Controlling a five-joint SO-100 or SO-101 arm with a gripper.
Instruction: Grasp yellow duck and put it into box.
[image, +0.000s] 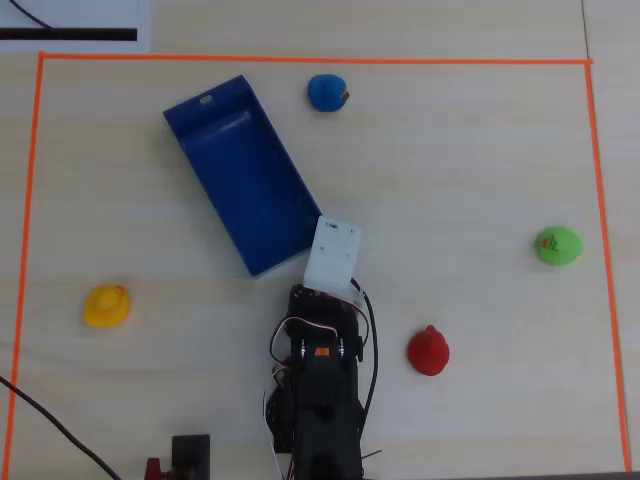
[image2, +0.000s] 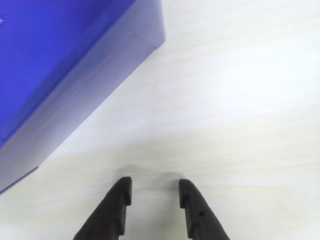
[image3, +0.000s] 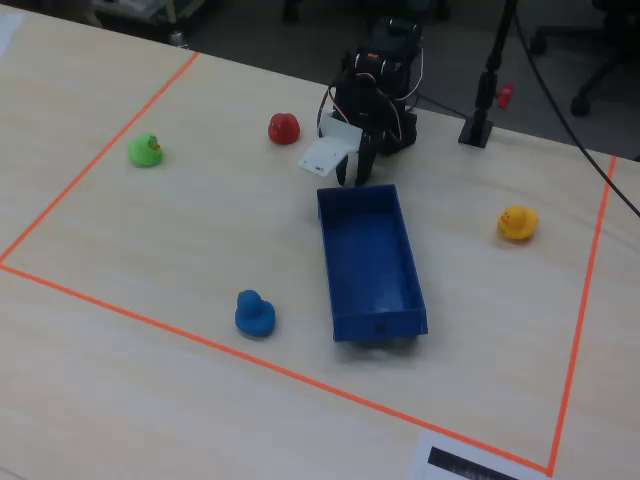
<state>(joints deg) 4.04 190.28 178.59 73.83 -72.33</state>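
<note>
Clearly the claw (image2: 155, 192) is empty, its two dark fingers spread a little apart over bare wood, just beside a corner of the blue box (image: 243, 172). The yellow duck (image: 106, 305) sits alone well apart from it, near the left edge of the bench (image: 460, 160) in the overhead view, close to the orange tape line (image: 25, 200); in the fixed view it shows toward the right edge (image3: 517, 223).

The duck looks like a small hollow rubber toy, so it is probably very light and soft enough to give under the fingers. Its rounded, smooth skin may let it squirt out of a shallow pinch. My judgement is that the best hold is across the fat body, low down and at the widest part, rather than on the head or beak. A gentle squeeze should do; being so light, it may slide or tip if one finger touches first.
</note>
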